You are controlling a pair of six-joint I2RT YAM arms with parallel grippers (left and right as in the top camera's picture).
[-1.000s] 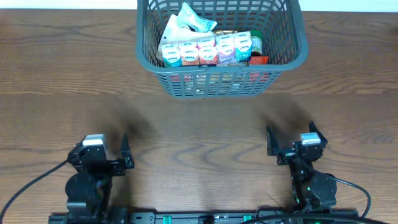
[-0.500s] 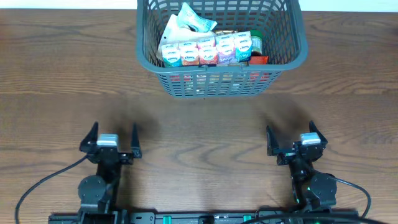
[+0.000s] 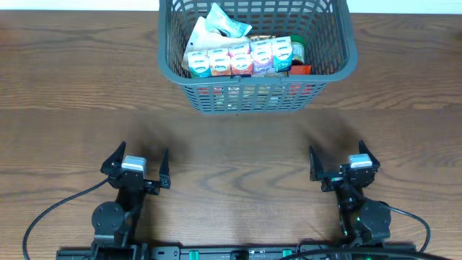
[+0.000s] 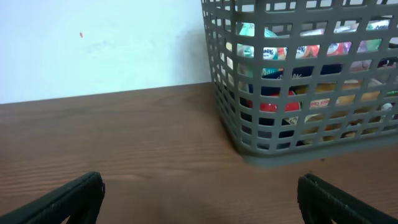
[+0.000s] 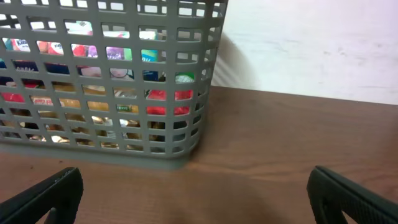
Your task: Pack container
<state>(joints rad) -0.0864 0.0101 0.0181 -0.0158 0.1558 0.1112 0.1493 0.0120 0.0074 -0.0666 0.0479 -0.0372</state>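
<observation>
The dark grey lattice container (image 3: 330, 73) stands at the far middle of the table and holds several colourful packets (image 3: 245, 54). It also shows in the left wrist view (image 4: 249, 143) and in the right wrist view (image 5: 180, 155). My left gripper (image 3: 138, 157) is open and empty near the front left, far from the container. My right gripper (image 3: 336, 157) is open and empty near the front right. Both wrist views show the jaws wide apart, the left (image 4: 199, 196) and the right (image 5: 199, 196), over bare wood.
The brown wooden table (image 3: 231, 144) runs between the grippers and the container. A white wall (image 4: 99, 43) stands behind the table's far edge.
My left gripper has swung round to face the container and shifted right and slightly forward. The right arm and the container have not moved.
</observation>
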